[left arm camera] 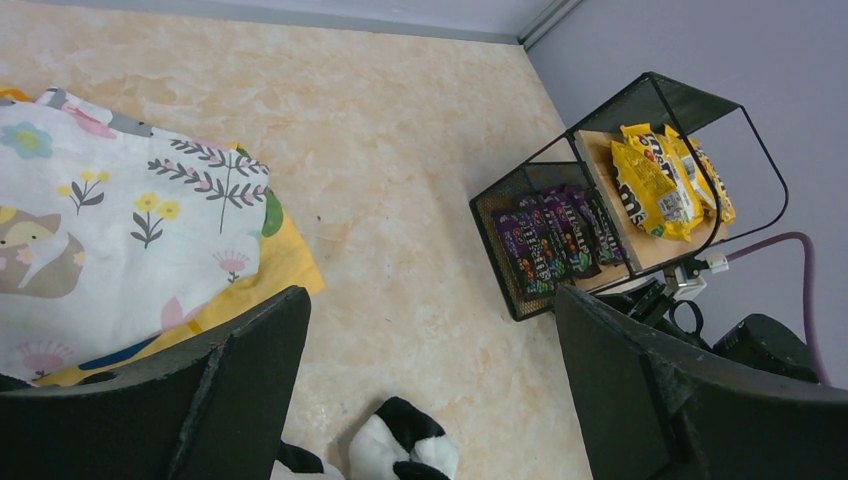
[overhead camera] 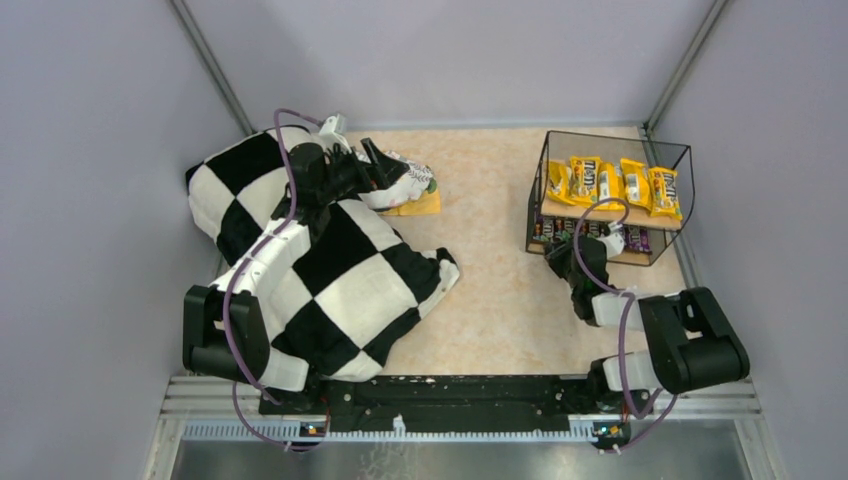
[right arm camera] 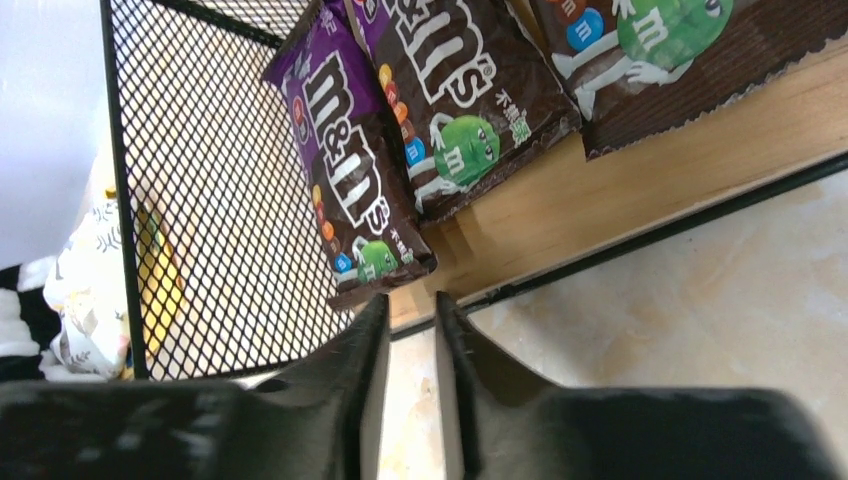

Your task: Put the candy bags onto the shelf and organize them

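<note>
The shelf [overhead camera: 545,170] stands at the far right, a black wire rack with two wooden boards. Several yellow candy bags [overhead camera: 610,185] stand in a row on its upper board, and several dark brown-purple candy bags [overhead camera: 560,232] lie on the lower one. My right gripper [right arm camera: 412,305] is at the lower board's front edge [right arm camera: 600,180], just short of the nearest dark bag [right arm camera: 360,190]. Its jaws are almost together and hold nothing. My left gripper [left arm camera: 430,340] is wide open and empty at the far left, above the table beside the patterned cloth [left arm camera: 110,230].
A large black-and-white checkered cloth [overhead camera: 340,280] is spread out beneath my left arm on the table's left side. The white patterned cloth bundle [overhead camera: 400,180] lies on a flat yellow-orange piece [overhead camera: 425,205]. Grey walls close in on three sides.
</note>
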Robot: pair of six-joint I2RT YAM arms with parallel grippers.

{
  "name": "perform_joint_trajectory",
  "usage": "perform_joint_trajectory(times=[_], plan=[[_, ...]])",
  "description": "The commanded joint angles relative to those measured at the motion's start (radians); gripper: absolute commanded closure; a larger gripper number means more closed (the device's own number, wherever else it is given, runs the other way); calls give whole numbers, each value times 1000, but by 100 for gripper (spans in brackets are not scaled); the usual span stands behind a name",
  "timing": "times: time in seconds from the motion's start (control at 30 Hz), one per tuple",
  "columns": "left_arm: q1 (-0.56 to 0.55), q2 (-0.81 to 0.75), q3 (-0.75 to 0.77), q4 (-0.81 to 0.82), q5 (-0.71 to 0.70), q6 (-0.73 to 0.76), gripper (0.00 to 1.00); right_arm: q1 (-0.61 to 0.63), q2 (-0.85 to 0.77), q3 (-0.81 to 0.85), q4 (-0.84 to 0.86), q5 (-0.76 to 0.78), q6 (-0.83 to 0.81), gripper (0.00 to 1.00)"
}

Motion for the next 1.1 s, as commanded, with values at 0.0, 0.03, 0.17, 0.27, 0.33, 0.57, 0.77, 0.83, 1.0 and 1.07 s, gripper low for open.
perform_joint_trajectory(times=[0.0,0.03,0.17,0.27,0.33,0.57,0.77,0.83,1.0,1.07], plan=[[9,-23,39,56,18,-10,2,6,-89,14,-34,-13,-34,72],[9,-23,38,57,20,-12,2,5,-115,7,-62,-14,-34,70],[10,-25,38,58,21,-13,2,5,-235,-11,-229,-35,-53,59],[11,-25,36,58,19,-12,1,5,-364,-14,-408,-50,-93,54],[11,-25,37,58,19,-13,1,5,-486,-4,-556,-65,-124,50],[9,-41,38,56,12,-4,1,5,-903,73,-976,-251,-219,24],[-23,-107,53,17,-52,97,1,6,-1098,246,-1018,-496,-313,3],[-39,-162,51,16,-72,137,1,6,-1095,342,-1031,-510,-364,1],[-49,-348,7,87,-105,224,1,6,-1015,621,-1056,-416,-505,1],[-49,-438,-13,119,-121,275,1,5,-989,698,-1037,-385,-542,1]])
